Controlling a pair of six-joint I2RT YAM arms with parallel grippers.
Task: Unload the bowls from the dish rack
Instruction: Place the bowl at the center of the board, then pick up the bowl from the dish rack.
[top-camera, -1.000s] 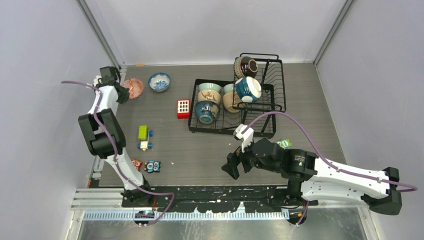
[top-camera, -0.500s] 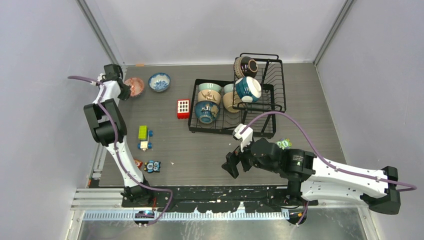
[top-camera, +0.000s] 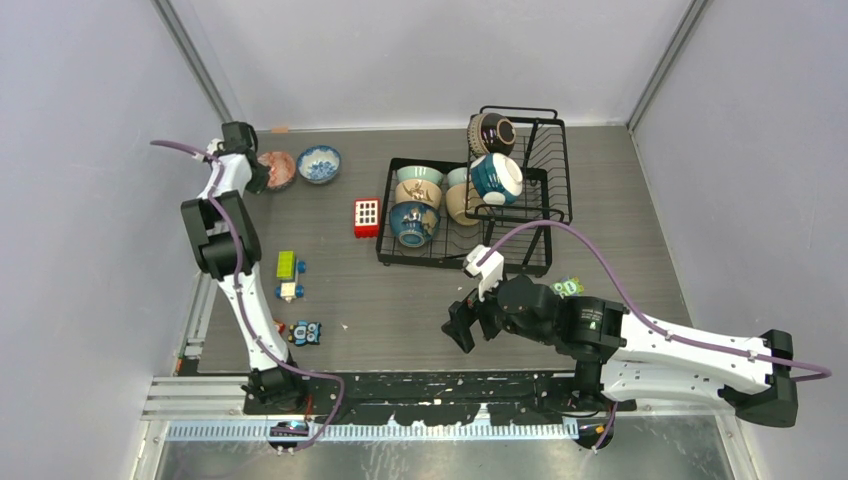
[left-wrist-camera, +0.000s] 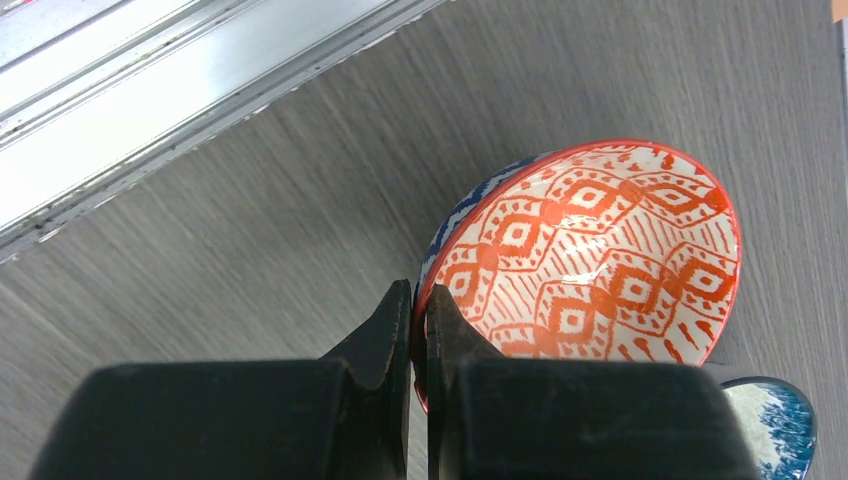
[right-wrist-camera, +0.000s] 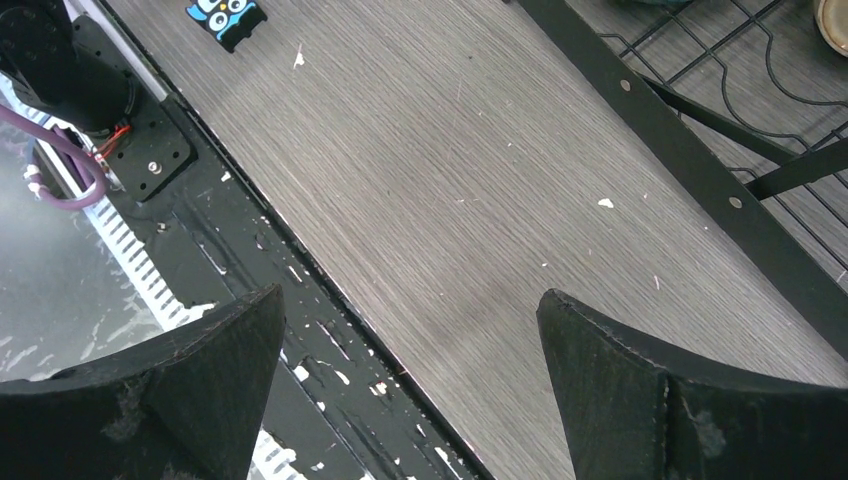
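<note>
I find the left gripper (left-wrist-camera: 418, 320) pinching the red bowl (left-wrist-camera: 600, 250) by its rim at upper left, likely to set it beside the blue bowl (top-camera: 319, 163). The right gripper (right-wrist-camera: 410, 300) stands wide and empty below the rack (top-camera: 455, 262), which holds other bowls (top-camera: 413, 222).

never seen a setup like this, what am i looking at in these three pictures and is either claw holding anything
Two robot arms are bolted to the near edge of a table. The wide picture looks down from above; the other two come from cameras on each arm's wrist. The left gripper is shut on the rim of a red patterned bowl, beside a blue-and-white bowl. The right gripper is open and empty. More bowls sit in the black dish rack; small toys lie about.
</note>
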